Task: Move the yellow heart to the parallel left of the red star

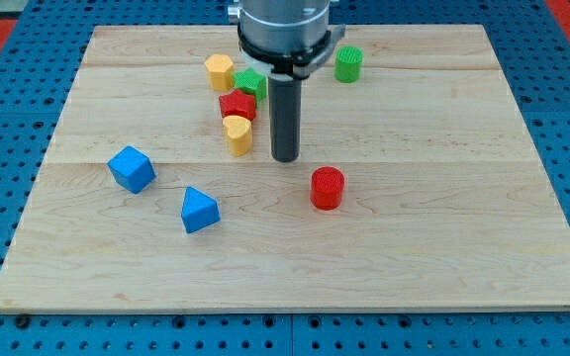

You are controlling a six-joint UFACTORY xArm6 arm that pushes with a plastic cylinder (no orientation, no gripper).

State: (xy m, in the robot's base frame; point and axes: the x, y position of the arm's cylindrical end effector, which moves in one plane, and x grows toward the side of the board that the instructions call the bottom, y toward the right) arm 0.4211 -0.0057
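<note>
Near the centre of the wooden surface, slightly toward the view's top, my tip rests just to the view's right of the yellow heart, w/ a narrow gap between them. No pincer on this rig: arm ends in a plain dark rod, so no spread or pinch to report. Yellow heart sits directly below the red star, touching or nearly so. Green star lies behind red star, just clear of the rod mount. Yellow hexagonal block stands at upper left of the cluster. Green cylinder is apart, toward top right. Red cylinder sits below and right of tip. Blue cube and blue triangular block lie well apart at lower left.
</note>
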